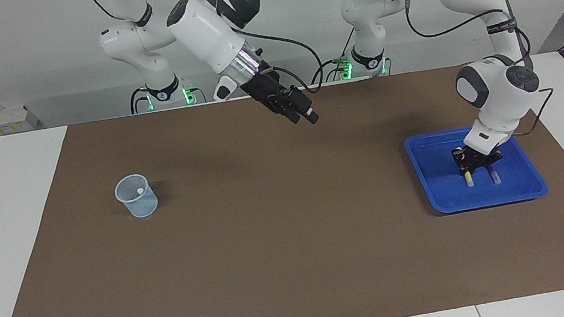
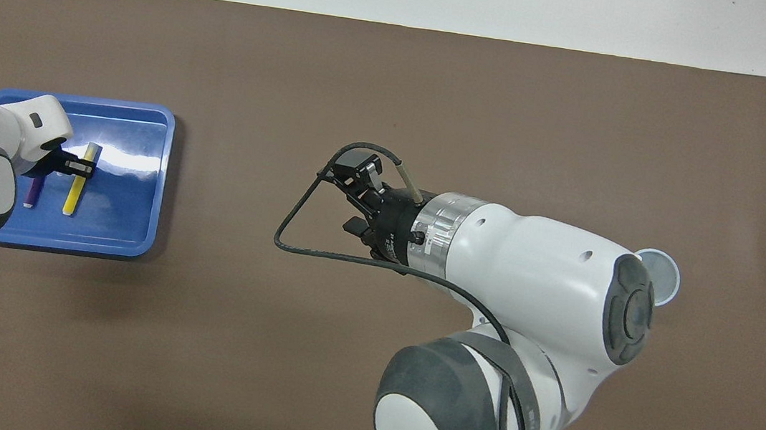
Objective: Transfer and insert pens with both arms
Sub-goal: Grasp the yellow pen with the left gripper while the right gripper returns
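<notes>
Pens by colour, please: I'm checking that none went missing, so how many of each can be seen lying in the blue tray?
Yellow slim marker pen: 1
Purple slim marker pen: 1
Green: 0
Total in the blue plastic tray: 2

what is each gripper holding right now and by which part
The left gripper is shut on the yellow pen in the blue tray, near the pen's end farther from the robots. The right gripper holds nothing.
</notes>
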`<action>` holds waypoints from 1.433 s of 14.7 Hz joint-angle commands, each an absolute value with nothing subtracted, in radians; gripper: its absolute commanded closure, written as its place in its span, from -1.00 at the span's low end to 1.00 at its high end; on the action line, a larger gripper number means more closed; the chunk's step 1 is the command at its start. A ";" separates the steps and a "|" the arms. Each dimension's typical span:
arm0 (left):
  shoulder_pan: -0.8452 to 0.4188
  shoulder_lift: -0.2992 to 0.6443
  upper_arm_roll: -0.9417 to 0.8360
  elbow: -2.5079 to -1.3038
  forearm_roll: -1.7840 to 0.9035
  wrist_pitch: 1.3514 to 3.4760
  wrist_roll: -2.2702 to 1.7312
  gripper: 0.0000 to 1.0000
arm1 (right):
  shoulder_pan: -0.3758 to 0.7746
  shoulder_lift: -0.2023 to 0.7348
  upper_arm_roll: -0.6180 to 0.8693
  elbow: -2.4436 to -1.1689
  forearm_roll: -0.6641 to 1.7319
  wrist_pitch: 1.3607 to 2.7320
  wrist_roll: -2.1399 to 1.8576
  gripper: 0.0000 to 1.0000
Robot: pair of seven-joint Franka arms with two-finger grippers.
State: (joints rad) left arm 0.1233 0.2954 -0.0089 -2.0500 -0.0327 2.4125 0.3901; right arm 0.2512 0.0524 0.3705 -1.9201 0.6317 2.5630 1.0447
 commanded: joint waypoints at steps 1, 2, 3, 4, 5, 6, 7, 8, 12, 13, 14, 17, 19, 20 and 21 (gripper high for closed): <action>0.123 0.295 -0.008 -2.088 -0.018 2.454 0.371 1.00 | 0.273 0.060 0.373 -1.930 0.660 2.586 1.048 -0.55; 0.120 0.295 -0.008 -2.086 -0.018 2.445 0.347 1.00 | 0.275 0.060 0.373 -1.931 0.660 2.586 1.046 -0.58; 0.120 0.295 -0.008 -2.082 -0.018 2.436 0.307 1.00 | 0.275 0.060 0.373 -1.934 0.658 2.586 1.045 -0.59; 0.118 0.295 -0.008 -2.074 -0.018 2.418 0.293 1.00 | 0.275 0.060 0.373 -1.939 0.658 2.588 1.042 -0.61; 0.117 0.293 -0.008 -2.053 -0.018 2.383 0.287 1.00 | 0.275 0.061 0.373 -1.940 0.660 2.588 1.040 -0.66; 0.115 0.290 -0.009 -2.022 -0.020 2.328 0.269 1.00 | 0.275 0.064 0.373 -1.944 0.658 2.588 1.035 -0.70; 0.115 0.287 -0.012 -1.991 -0.023 2.272 0.243 1.00 | 0.276 0.066 0.373 -1.944 0.658 2.589 1.032 -0.72; 0.114 0.281 -0.017 -1.959 -0.025 2.219 0.210 1.00 | 0.276 0.064 0.373 -1.944 0.658 2.589 1.031 -0.74; 0.072 0.250 -0.020 -1.852 -0.035 2.019 0.066 1.00 | 0.290 0.067 0.373 -1.948 0.658 2.591 1.026 -0.74; 0.066 0.236 -0.020 -1.835 -0.049 1.982 0.025 1.00 | 0.298 0.069 0.373 -1.948 0.658 2.595 1.025 -0.74; 0.051 0.223 -0.020 -1.830 -0.079 1.953 -0.018 1.00 | 0.299 0.072 0.373 -1.948 0.658 2.606 1.023 -0.74; 0.028 0.170 -0.020 -1.829 -0.187 1.893 -0.219 1.00 | 0.302 0.074 0.373 -1.970 0.658 2.611 0.939 -0.74; 0.003 0.146 -0.021 -1.835 -0.241 1.847 -0.384 1.00 | 0.302 0.072 0.373 -1.976 0.658 2.611 0.891 -0.71; -0.011 0.132 -0.021 -1.842 -0.250 1.841 -0.449 1.00 | 0.302 0.072 0.373 -1.976 0.658 2.611 0.888 -0.70; -0.027 0.126 -0.021 -1.844 -0.271 1.821 -0.507 1.00 | 0.302 0.072 0.373 -1.976 0.658 2.611 0.888 -0.70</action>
State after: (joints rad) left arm 0.0069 0.1569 -0.0316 -1.8250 -0.2374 1.8570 -0.3945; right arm 0.3003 0.0738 0.3704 -1.9638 0.6317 2.5803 0.9291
